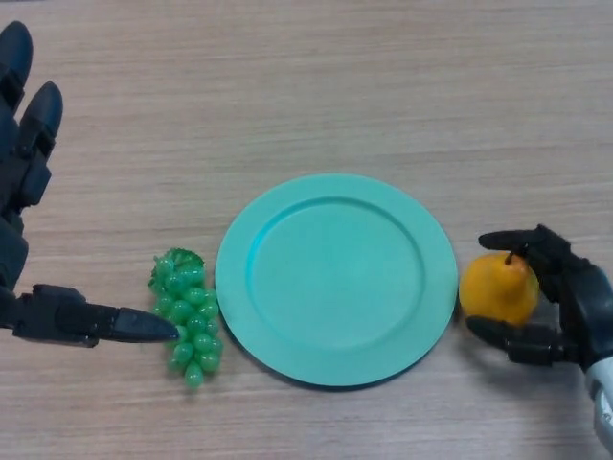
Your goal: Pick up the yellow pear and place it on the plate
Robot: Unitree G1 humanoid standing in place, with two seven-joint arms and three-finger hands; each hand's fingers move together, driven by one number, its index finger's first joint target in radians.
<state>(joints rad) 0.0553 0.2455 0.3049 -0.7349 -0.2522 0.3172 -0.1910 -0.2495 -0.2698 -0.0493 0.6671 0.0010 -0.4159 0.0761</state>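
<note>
The plate [335,278] lies at the middle of the worktop [316,86], nothing on it. Just beside its left rim lies the bunch of grapes [187,316], with the left hand [67,316] at the bunch's left side. Just beside the plate's right rim sits the pear [498,287], inside the fingers [508,240] of the right hand [575,307].

Bright, even light; faint, soft shadows.

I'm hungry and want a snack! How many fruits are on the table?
2. The yellow pear sits just right of the plate, with the right hand curled round it. The bunch of green grapes lies just left of the plate. Nothing seems hidden.
</note>
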